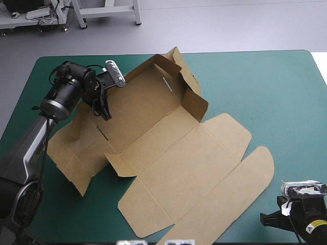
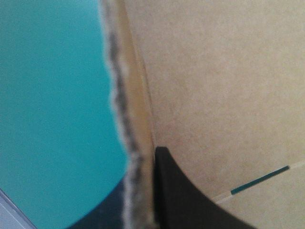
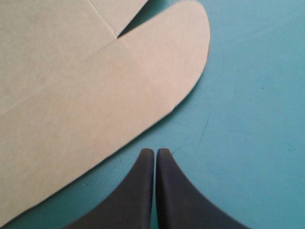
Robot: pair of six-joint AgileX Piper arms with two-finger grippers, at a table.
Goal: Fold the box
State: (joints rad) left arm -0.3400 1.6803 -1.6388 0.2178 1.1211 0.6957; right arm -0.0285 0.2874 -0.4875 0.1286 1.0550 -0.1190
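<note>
From above, the brown cardboard box, a cut sheet only partly folded, lies across the middle of the table with the teal-green cover. Its far end wall stands raised with a corner flap bent inward, while the broad lid panel and its rounded tuck flaps lie flat toward the near right. A side panel and smaller flaps lie spread out toward the table's left edge. The left gripper comes in from the left and sits on the box at its left side wall, black fingers pointing down onto the board. The right gripper sits low at the table's near right corner, apart from the box and just beyond the rounded flap. In the left wrist view, the left gripper is clenched on the box. One black finger lies against the inner face of the board, and the rough cut edge runs up between the two fingers. The other finger shows only as a dark shape on the side of the teal-green cover. A narrow slot is cut in the board beside the gripper. In the right wrist view, the right gripper is pressed closed on nothing, its tips meeting over the bare teal-green cover. The rounded flap of the box lies flat just ahead of and beside it, not touching.
</note>
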